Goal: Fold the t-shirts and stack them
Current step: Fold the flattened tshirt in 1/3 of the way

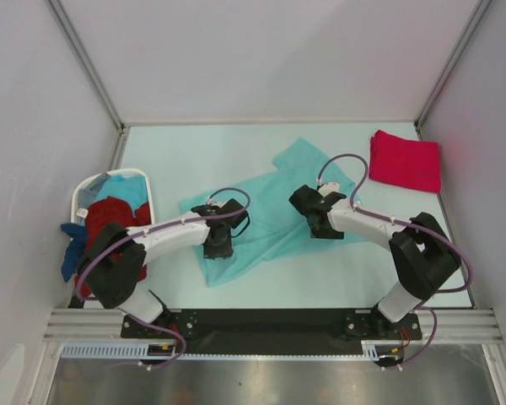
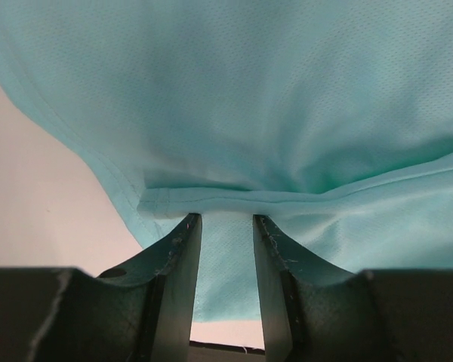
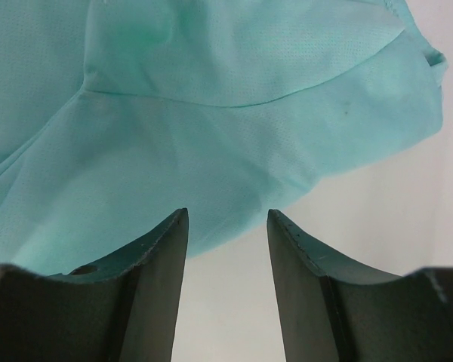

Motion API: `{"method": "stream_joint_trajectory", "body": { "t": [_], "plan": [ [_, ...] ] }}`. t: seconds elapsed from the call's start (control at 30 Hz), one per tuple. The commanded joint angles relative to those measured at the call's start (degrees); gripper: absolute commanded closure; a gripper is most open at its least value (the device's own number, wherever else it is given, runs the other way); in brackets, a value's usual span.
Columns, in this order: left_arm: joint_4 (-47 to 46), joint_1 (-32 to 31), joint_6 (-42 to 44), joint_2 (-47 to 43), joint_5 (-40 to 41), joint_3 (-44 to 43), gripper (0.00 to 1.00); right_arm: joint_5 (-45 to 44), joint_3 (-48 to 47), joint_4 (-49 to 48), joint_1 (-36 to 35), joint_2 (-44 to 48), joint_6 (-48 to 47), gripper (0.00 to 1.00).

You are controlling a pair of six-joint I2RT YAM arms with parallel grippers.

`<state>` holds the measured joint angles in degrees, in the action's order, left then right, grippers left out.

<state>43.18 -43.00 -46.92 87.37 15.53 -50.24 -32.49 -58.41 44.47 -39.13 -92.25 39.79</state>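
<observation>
The light teal t-shirt [image 1: 274, 215] lies rumpled and partly spread at the middle of the table [image 1: 185, 152]. Its long axis runs on a diagonal from the near left to the far right, where one end points toward the back corner. The left gripper [image 2: 225, 220] hangs over the near-left end, its fingers slightly parted above a folded hem and pinching nothing. The right gripper [image 3: 226, 215] is over the shirt's right edge, fingers spread, with bare table between them. A folded pinkish-red t-shirt [image 1: 405, 160] rests far right, well apart. The white basket [image 1: 78, 202] at the left holds dark red [image 1: 110, 215] and light blue [image 1: 125, 190] shirts.
</observation>
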Motion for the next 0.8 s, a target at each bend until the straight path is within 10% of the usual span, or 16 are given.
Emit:
{"method": "stream_joint_trajectory", "body": {
  "t": [0.0, 0.77],
  "plan": [
    [-1.5, -0.1, 2.1, 2.4, 1.0, -3.2, 0.60, -1.9, 0.1, -1.5, 0.0, -1.7, 1.2, 0.49],
    [-1.4, 5.6, 2.4, 1.8, 1.3, 1.5, 0.62, 3.0, 4.2, -1.4, 1.0, -2.1, 1.6, 0.60]
  ]
}}
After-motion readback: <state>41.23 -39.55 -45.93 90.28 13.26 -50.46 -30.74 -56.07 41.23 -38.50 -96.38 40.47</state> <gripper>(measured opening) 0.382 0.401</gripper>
